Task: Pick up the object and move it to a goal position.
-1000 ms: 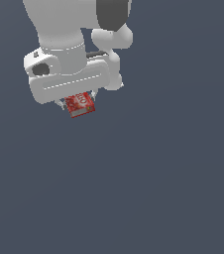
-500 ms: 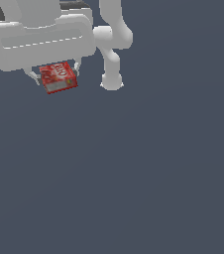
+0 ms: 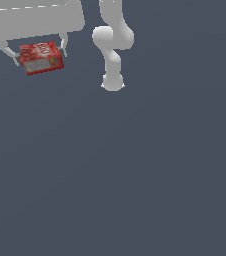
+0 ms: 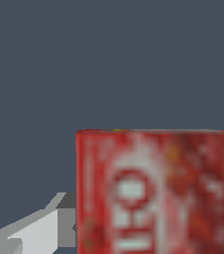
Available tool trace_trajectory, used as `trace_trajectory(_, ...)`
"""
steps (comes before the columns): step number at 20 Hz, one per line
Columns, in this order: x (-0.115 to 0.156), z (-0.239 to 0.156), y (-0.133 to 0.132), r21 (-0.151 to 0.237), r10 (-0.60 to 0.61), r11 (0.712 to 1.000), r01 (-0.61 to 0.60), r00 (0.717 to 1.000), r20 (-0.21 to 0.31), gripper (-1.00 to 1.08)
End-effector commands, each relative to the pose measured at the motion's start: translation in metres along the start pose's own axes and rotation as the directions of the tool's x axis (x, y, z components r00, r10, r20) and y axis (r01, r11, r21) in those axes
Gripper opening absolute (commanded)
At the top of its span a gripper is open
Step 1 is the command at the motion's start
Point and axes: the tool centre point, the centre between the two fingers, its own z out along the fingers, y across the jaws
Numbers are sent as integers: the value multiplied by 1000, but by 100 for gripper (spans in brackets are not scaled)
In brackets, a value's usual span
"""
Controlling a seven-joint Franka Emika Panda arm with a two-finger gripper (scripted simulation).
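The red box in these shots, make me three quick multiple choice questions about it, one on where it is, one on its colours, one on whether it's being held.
1. Where is the red box in the exterior view?
A. upper left
B. centre
C. lower right

2. What colour is its side panel?
A. green
B. pale grey
C. black

3. What state is the box in?
A. lying flat on the floor
B. between the fingers of the gripper
C. standing beside the arm's base

Answers: 1 A, it sits near the top left corner. 2 B, the lower face is pale grey under the red, white-lettered one. 3 B, a finger flanks each end of it.
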Motion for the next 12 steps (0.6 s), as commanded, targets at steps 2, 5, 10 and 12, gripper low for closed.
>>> trace_trajectory(2, 0, -9, 4, 0, 0, 1000, 0, 1000, 1, -100)
trace_trajectory(5, 0, -14, 6, 0, 0, 1000, 0, 1000, 1, -100)
trace_trajectory(10, 0, -17, 7, 0, 0, 1000, 0, 1000, 1, -100)
trace_trajectory(12, 0, -17, 7, 0, 0, 1000, 0, 1000, 1, -100)
